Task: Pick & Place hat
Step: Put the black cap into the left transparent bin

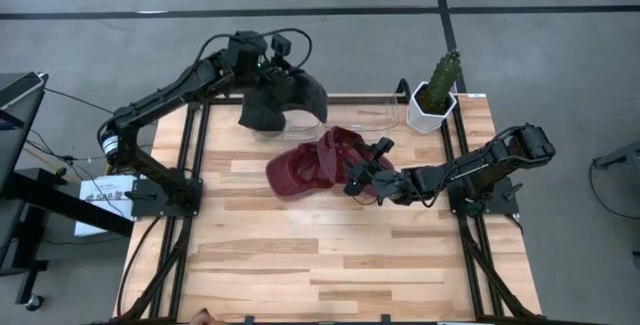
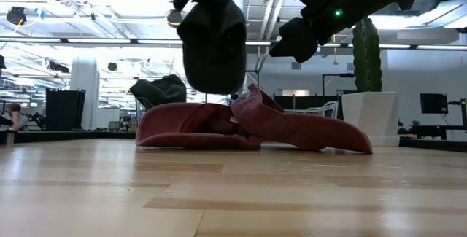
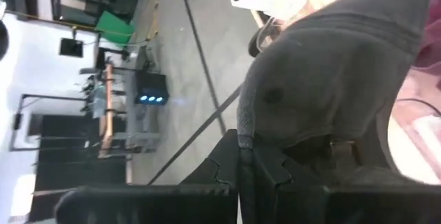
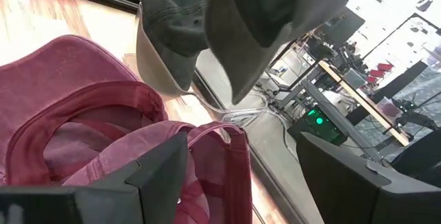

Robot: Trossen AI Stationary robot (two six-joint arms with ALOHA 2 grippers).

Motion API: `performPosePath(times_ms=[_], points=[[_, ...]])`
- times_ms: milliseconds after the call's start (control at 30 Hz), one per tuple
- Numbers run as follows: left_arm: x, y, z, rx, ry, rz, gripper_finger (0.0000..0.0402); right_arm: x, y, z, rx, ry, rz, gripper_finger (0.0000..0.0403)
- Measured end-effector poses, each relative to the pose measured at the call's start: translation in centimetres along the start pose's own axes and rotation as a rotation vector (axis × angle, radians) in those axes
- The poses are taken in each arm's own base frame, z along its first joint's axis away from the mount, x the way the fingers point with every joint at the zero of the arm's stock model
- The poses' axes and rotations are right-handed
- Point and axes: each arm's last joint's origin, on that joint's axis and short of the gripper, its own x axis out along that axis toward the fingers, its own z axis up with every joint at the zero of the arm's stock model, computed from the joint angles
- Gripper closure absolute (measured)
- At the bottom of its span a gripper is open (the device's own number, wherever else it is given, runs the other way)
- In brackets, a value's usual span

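Observation:
A dark grey cap (image 1: 283,98) hangs in the air over the table's far edge, held by my left gripper (image 1: 264,68), which is shut on it. The low view shows that cap (image 2: 213,44) clear of the wood. Red caps (image 1: 318,164) lie in a heap on the table's middle, resting on their brims and crowns (image 2: 248,127). My right gripper (image 1: 360,173) hovers open just above the heap's right part (image 4: 103,100). In the low view it (image 2: 295,41) stands clear of the red cloth. My left gripper pinches the dark grey cap at an edge of its crown (image 3: 275,145) between its two shut fingers (image 3: 231,165), coming from above. Which edge it is cannot be told. The cap hangs below the fingers, lifted clear of the table.
A white pot with a cactus (image 1: 435,100) stands at the far right corner. A clear container (image 1: 350,117) sits at the far edge beside the hanging cap, with another dark cap (image 4: 165,31) at it. The near half of the table (image 1: 330,265) is bare wood.

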Motion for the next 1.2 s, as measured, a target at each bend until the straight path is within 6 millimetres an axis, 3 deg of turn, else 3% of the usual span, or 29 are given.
performPosePath(times_ms=[200,633,933,1200], points=[[-0.9,0.8,-3.3,-0.052,-0.066,-0.025,0.0391,0.0,0.0,0.0,0.001,0.0,0.0,0.0138],[-3.1,1.8,-8.9,-0.194,-0.488,-0.088,0.0391,0.4,-0.3,-0.1,0.031,0.009,-0.012,0.0138],[-3.6,1.5,-10.4,-0.246,-0.535,-0.125,0.0391,0.6,-0.4,-0.3,0.06,0.021,-0.019,0.0138],[-2.1,-0.8,-11.1,-0.285,-0.565,-0.199,0.0391,0.6,-0.4,-0.3,0.062,0.023,-0.018,0.0138]])
